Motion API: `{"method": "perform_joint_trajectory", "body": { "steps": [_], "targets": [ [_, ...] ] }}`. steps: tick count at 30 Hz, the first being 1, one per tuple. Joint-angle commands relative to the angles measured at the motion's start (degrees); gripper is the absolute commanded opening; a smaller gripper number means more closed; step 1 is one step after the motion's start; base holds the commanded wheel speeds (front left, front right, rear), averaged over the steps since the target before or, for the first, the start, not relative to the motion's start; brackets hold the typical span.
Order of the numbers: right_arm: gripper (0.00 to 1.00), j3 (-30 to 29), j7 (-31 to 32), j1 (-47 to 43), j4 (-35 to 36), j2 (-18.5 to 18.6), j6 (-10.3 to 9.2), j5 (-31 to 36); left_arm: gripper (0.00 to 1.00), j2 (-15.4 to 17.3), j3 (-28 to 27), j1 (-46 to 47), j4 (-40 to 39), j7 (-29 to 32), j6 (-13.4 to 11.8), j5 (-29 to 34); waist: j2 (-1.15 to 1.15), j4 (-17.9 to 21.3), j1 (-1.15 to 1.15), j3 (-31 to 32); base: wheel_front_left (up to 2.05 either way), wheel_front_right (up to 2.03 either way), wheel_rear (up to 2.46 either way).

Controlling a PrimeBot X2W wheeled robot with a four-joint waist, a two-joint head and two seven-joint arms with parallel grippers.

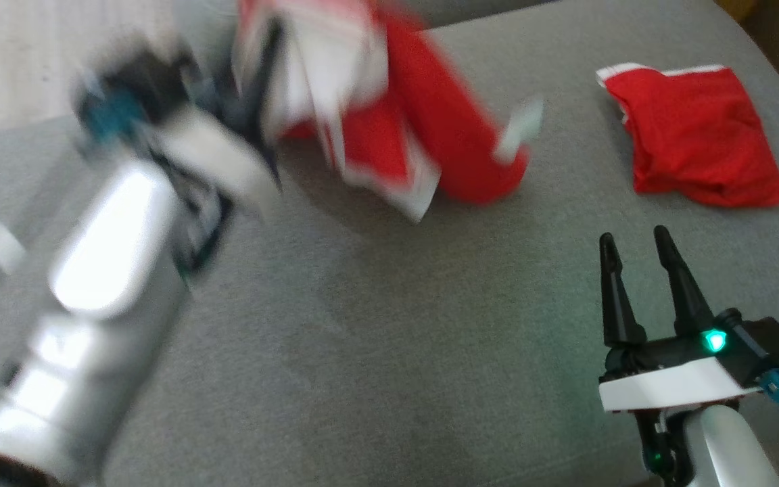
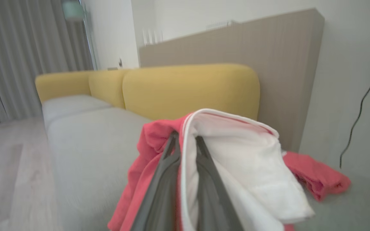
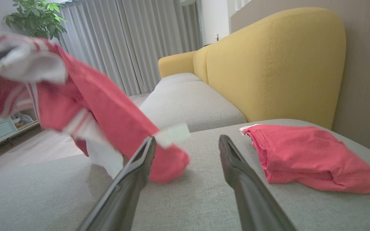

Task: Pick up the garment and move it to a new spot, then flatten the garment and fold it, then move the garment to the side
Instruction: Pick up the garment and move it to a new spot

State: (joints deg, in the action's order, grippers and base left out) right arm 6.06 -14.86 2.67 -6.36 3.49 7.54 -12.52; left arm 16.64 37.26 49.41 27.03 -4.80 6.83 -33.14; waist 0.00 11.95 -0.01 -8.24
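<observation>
Head view, left to right.

1. Left gripper [image 1: 261, 81], blurred, on a pale silver forearm [image 1: 105, 250]. In the left wrist view its two dark fingers [image 2: 172, 150] are pinched together on a fold of cloth.
2. Red mesh sleeveless jersey with white side panels and striped trim [image 1: 430, 122]. It hangs bunched from that grip over the grey woven sofa cushion [image 1: 362, 338]. I cannot tell whether its lower end touches.
3. Right gripper [image 1: 634, 237], fingers spread wide, holding nothing.
4. Second red garment, a compact bundle [image 1: 700, 135], far right, well apart from the jersey.

Handling note, my judgement: this is the carry step. I would aim for the bare middle of the cushion, short of the bundle. I would land the lower end first, then draw the grip away so the cloth lies out long, not heaped. That would leave a loose edge for my right gripper.
</observation>
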Motion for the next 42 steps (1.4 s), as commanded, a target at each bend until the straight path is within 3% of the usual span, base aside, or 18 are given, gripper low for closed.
{"method": "perform_joint_trajectory", "body": {
  "steps": [1, 3, 4, 5, 10, 15, 21, 26, 30, 42],
  "targets": [
    [1.00, 1.5, -0.1, 1.0, 2.0, -0.3, -0.05, 0.2, 0.00, 1.4, -1.9, 1.6, -1.1, -0.9, -0.7, 0.5, 0.00, 1.4, 0.01, -1.7, 0.00, 0.00, 0.00],
    [1.00, 2.2, -0.1, 1.1, 1.9, -0.4, -0.05, 0.1, 0.00, -0.5, -0.8, -2.8, 2.1, -4.1, -1.5, 0.5, 0.00, 1.9, 0.01, -3.2, 0.00, 0.00, 0.00],
    [1.00, 2.8, -0.1, 1.2, 1.8, -0.5, -0.05, 0.2, 0.22, -1.4, -0.4, -4.6, 4.1, -5.9, -2.2, 0.8, 0.00, 2.0, 0.01, -3.7, 0.00, 0.00, 0.00],
    [1.00, 3.4, -0.1, 1.2, 1.6, -0.5, -0.05, 0.3, 1.00, -2.2, -0.2, -6.2, 6.3, -7.3, -3.2, 1.2, 0.00, 2.2, 0.01, -4.2, 0.00, 0.00, 0.00],
    [1.00, 2.6, -0.1, 0.2, 1.2, -0.6, -0.05, 0.4, 1.00, -6.2, -2.8, -12.8, 9.0, -10.1, -8.8, 3.8, 0.00, 0.1, 0.01, -4.6, 0.00, 0.00, 0.00],
    [1.00, 0.7, -0.1, -2.3, 0.5, -0.6, -0.05, 0.5, 1.00, -8.7, -11.9, -25.3, -3.6, -10.2, -13.8, 10.1, 0.00, -5.0, 0.01, -1.6, 0.00, 0.00, 0.00],
    [1.00, -0.8, -0.1, -5.6, -0.5, -0.6, -0.05, 1.2, 1.00, -11.7, -21.4, -41.5, -17.6, -10.2, -15.8, 16.8, 0.00, -12.5, 0.01, 3.7, 0.00, 0.00, 0.00],
    [1.00, -1.2, -0.1, -8.1, -1.2, -0.6, -0.05, 2.3, 1.00, -13.2, -27.2, -52.3, -26.4, -10.2, -14.6, 20.8, 0.00, -17.3, 0.01, 8.2, 0.00, 0.00, 0.00],
    [1.00, -1.8, -0.1, -8.9, -1.3, -0.6, -0.05, 2.6, 1.00, -13.6, -29.3, -57.9, -28.9, -10.2, -13.1, 22.3, 0.00, -19.5, 0.01, 10.0, 0.00, 0.00, 0.00],
    [1.00, -1.2, -0.1, -11.1, -1.6, -0.6, -0.05, 2.6, 1.00, -13.7, -29.7, -60.7, -29.0, -10.2, -11.7, 25.2, 0.00, -20.6, 0.01, 11.5, 0.00, 0.00, 0.00]
  ]
}}
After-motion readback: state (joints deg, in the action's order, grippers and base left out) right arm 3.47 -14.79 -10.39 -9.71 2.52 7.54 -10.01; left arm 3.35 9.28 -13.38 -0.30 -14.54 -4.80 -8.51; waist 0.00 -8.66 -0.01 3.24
